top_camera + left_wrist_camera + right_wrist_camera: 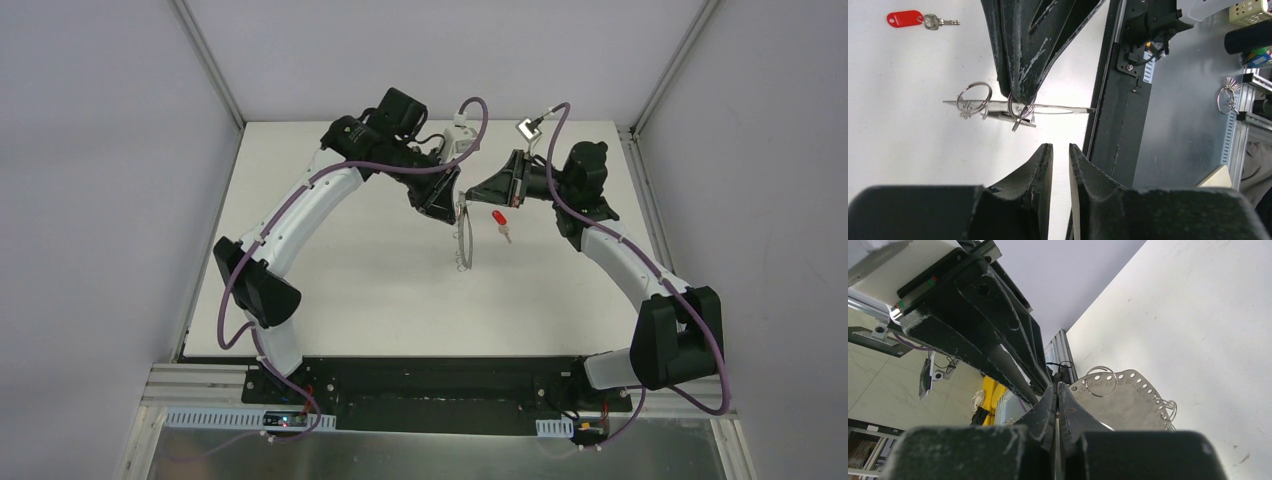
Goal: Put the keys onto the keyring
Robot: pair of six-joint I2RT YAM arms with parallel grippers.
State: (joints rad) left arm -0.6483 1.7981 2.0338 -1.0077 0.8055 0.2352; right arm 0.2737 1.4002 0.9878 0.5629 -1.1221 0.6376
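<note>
The keyring (462,240) is a thin grey perforated plate with wire loops (974,97), held upright and seen edge-on in the left wrist view (1063,110). My right gripper (474,190) is shut on its edge; its fingers (1020,75) pinch the plate from the side, and the plate spreads out beside them (1128,400). My left gripper (1059,147) stands just beside the plate, jaws slightly apart and empty. The red-headed key (498,219) lies on the table, also in the left wrist view (905,19). A slim grey piece (1008,116) hangs at one loop; I cannot tell if it is the dark-tagged key.
The white table (350,290) is bounded by grey walls on three sides. A black rail (1113,100) runs along its near edge. Off the table a spare ring bunch (1226,97) hangs on a rack.
</note>
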